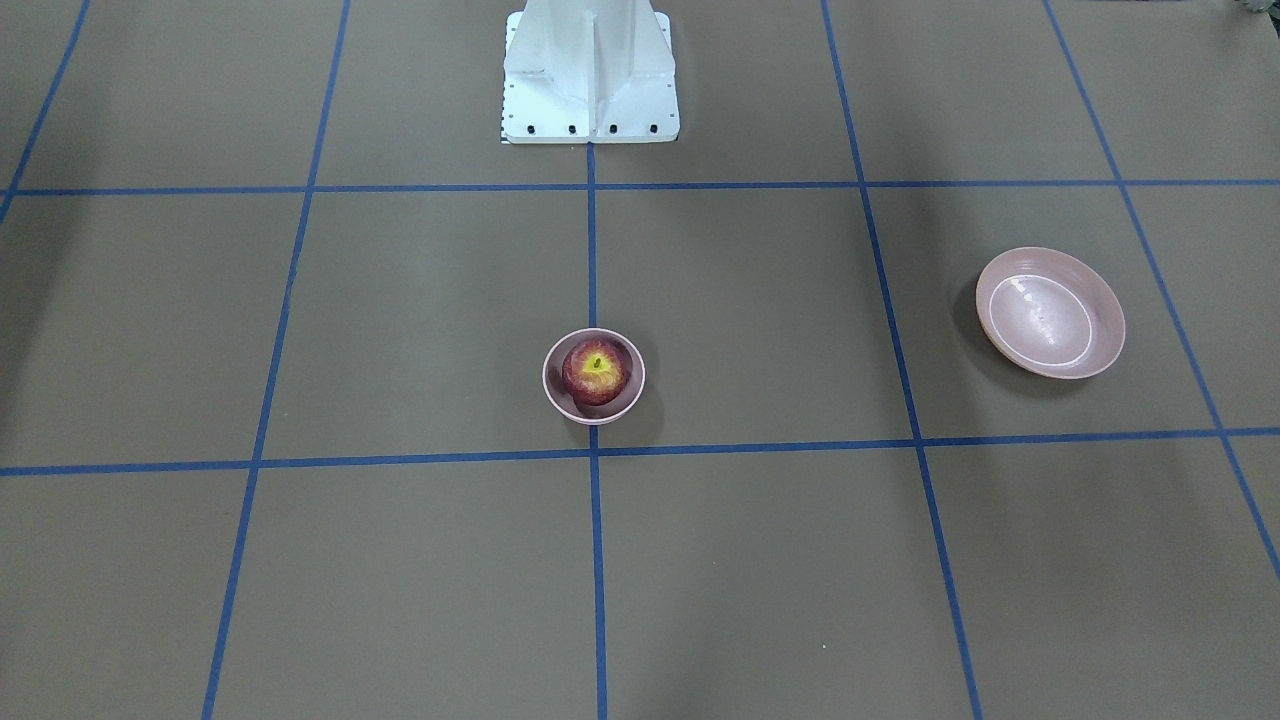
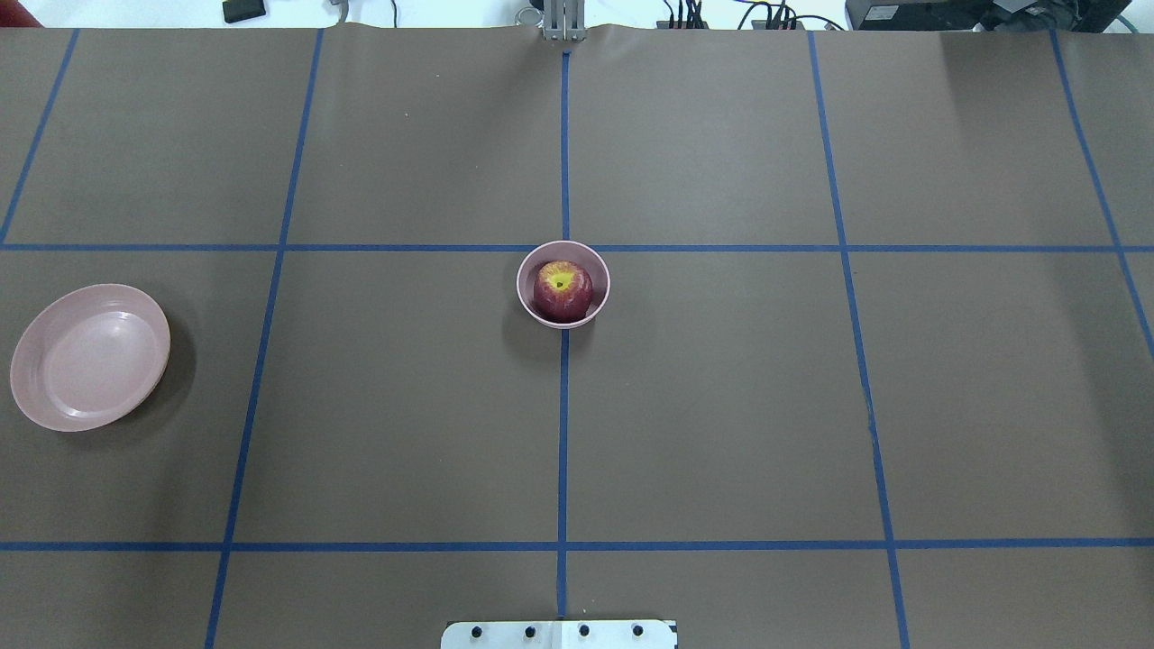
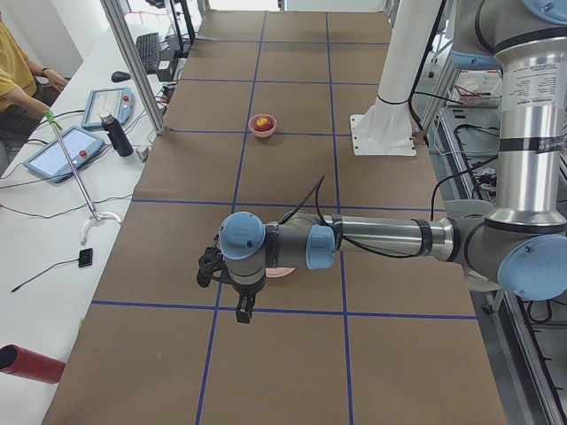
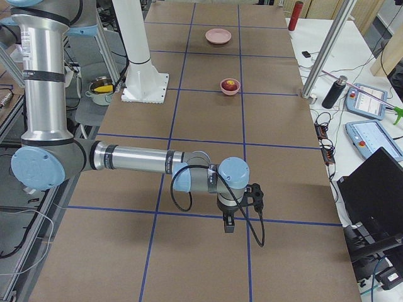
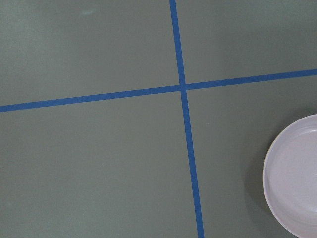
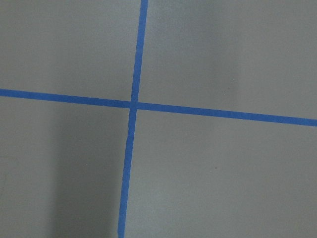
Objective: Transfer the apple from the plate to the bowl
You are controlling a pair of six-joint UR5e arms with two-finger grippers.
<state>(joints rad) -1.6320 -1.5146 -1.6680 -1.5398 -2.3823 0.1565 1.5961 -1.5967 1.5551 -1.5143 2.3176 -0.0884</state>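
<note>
Your apple (image 1: 596, 372) sits stem-up inside the bowl (image 1: 590, 415) at the middle of the desk (image 1: 400, 300), on the centre tape line. The plate (image 1: 1050, 312) lies bare and well apart, out toward the robot's left. By this lie the move looks done.

The left arm (image 3: 381, 235) hangs above the plate's end of the desk and the right arm (image 4: 138, 157) above the opposite end. Each arm's jaws show only in the side views, pointing down with nothing seen between them. You cannot tell how far apart they stand.

Should you need to lift the apple again, expect it to be firm, light and round. Its glossy skin would likely slide under a loose pinch. The best hold is probably from above across its widest girth, clear of the stem. The bowl is barely wider than the fruit, so there looks to be little room beside it.

The count is one apple, one bowl, one plate and two arms.
</note>
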